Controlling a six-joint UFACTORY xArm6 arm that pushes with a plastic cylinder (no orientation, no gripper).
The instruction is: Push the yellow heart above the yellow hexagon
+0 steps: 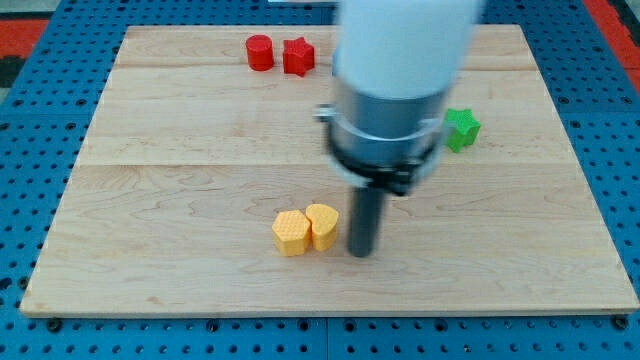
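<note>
The yellow heart [322, 225] and the yellow hexagon [290, 233] sit side by side, touching, in the lower middle of the wooden board [180, 140]. The heart is on the hexagon's right and slightly higher. My tip [360, 252] rests on the board just right of the heart and a little below it, with a narrow gap between them. The arm's body fills the upper middle of the view.
A red cylinder [260, 51] and a red star [297, 55] stand near the board's top edge. A green star [461, 128] stands at the right. The arm hides the blue blocks and the green cylinder.
</note>
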